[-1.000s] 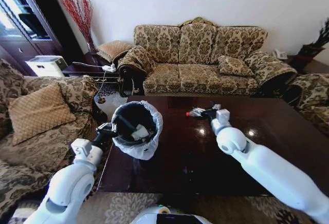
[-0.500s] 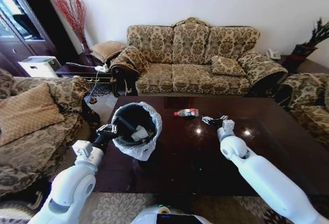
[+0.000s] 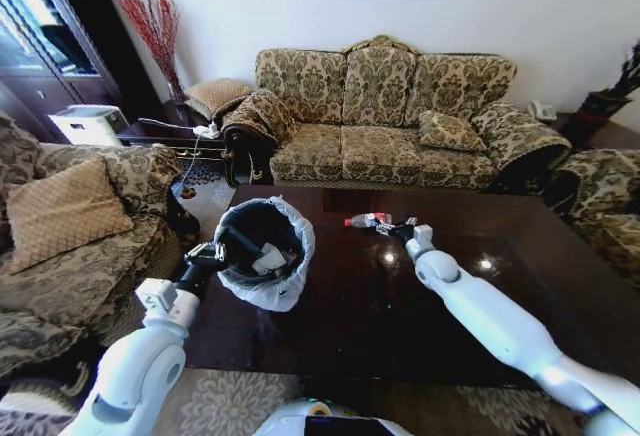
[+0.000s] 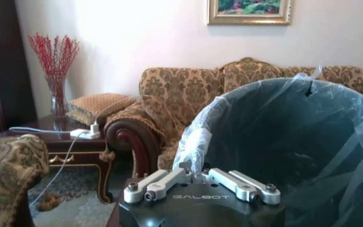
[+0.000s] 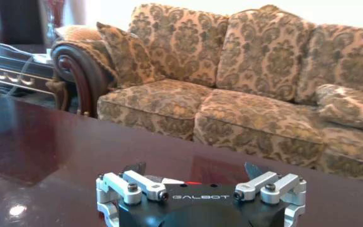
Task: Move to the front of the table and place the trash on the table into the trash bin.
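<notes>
The trash bin (image 3: 262, 252), black inside with a white bag over its rim, hangs tilted at the left edge of the table (image 3: 400, 306). My left gripper (image 3: 208, 256) is shut on its rim, and the left wrist view shows the bin (image 4: 282, 142) close behind that gripper (image 4: 194, 171). A white paper scrap (image 3: 268, 257) lies inside the bin. A clear bottle with a red label (image 3: 364, 220) lies on the far part of the table. My right gripper (image 3: 397, 226) is open right beside it, and a bit of red from the bottle (image 5: 193, 182) shows low between its fingers (image 5: 194, 168).
A patterned sofa (image 3: 380, 106) stands behind the table. An armchair (image 3: 70, 226) with a cushion is on the left and another seat (image 3: 600, 206) on the right. A dark side table (image 3: 160, 136) with cables stands at the back left. The near table top is bare and glossy.
The whole head view has shifted with the camera. Since half a second ago my right gripper has moved left, up to the bottle. My left gripper still holds the bin.
</notes>
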